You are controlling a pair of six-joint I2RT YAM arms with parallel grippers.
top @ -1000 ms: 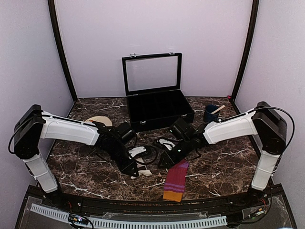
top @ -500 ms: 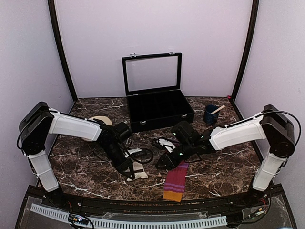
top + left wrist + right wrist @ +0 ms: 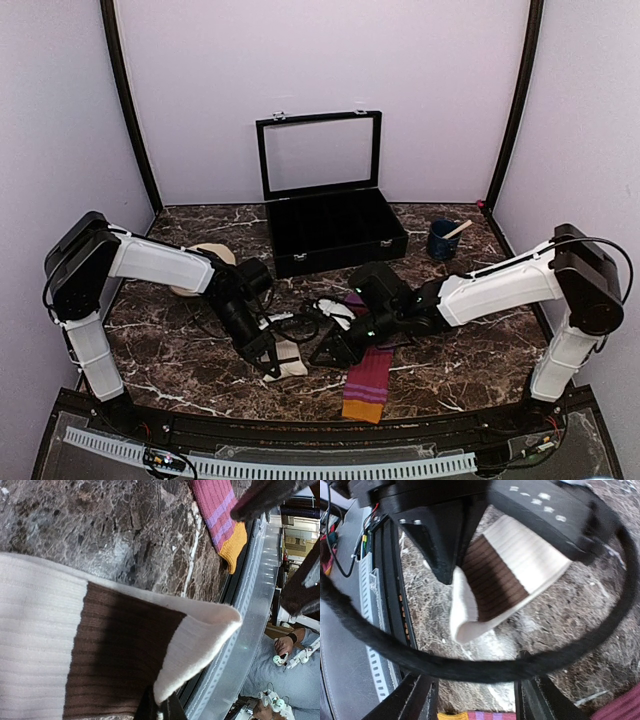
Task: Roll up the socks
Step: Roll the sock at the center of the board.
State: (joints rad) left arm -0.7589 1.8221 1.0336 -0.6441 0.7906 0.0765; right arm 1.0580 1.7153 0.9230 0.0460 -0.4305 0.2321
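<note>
The cream sock (image 3: 287,357) with a brown band (image 3: 120,645) lies on the marble near the front edge. My left gripper (image 3: 160,709) is shut on its cuff edge, lifting that corner. The magenta-purple striped sock (image 3: 368,378) with an orange cuff (image 3: 234,544) lies flat just to the right. My right gripper (image 3: 477,700) hovers low between the two socks, its fingers (image 3: 417,700) open with nothing between them, pointing at the cream sock (image 3: 495,575). In the top view the right gripper (image 3: 335,350) is a short gap right of the left gripper (image 3: 270,362).
A black cable (image 3: 485,667) loops across right in front of the right fingers and over the marble (image 3: 310,325). An open black case (image 3: 335,228) stands at the back centre. A blue cup (image 3: 441,240) is at back right, a beige disc (image 3: 205,255) at back left.
The left gripper has stayed shut on the cream sock and moved only slightly. The right gripper has moved left toward that sock, and its jaws have spread wider.
</note>
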